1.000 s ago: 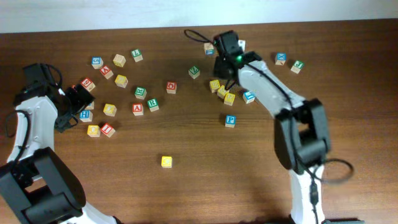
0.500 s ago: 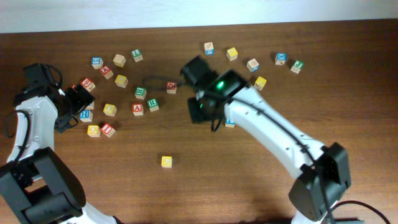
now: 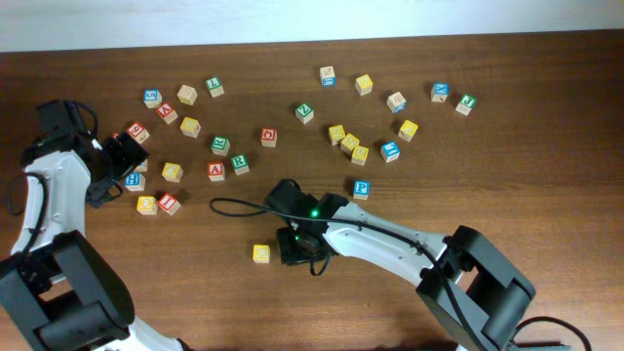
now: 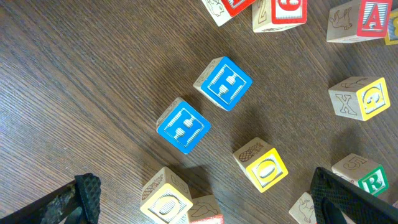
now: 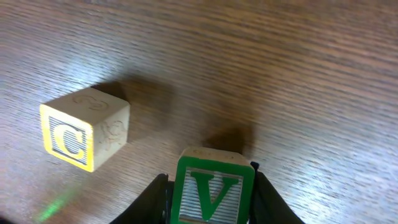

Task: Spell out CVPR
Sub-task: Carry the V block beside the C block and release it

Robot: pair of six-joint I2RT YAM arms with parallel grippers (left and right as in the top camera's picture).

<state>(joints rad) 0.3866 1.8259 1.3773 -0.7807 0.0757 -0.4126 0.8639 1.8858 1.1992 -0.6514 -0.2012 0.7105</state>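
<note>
The yellow C cube [image 3: 261,253] [image 5: 84,134] lies alone toward the front of the table. Just right of it, my right gripper [image 3: 295,252] [image 5: 211,199] is shut on the green V cube [image 5: 214,190], a black finger against each side, low over the wood. From overhead the V cube is hidden under the gripper. The blue P cube [image 3: 362,188] sits further back on the right. The green R cube [image 3: 240,164] [image 4: 371,182] lies in the left cluster. My left gripper [image 3: 122,161] [image 4: 208,211] hangs open over that cluster, holding nothing.
Several other letter cubes are scattered across the back half: a left group around [image 3: 190,127], a yellow bunch [image 3: 348,143], and more at the back right [image 3: 441,92]. Two blue cubes [image 4: 222,83] [image 4: 183,125] and a yellow O cube [image 4: 166,199] lie under the left wrist. A black cable [image 3: 239,205] trails from the right arm.
My right arm has swung from the back of the table to the front and now holds the V cube beside the C cube. The left arm has not moved.
</note>
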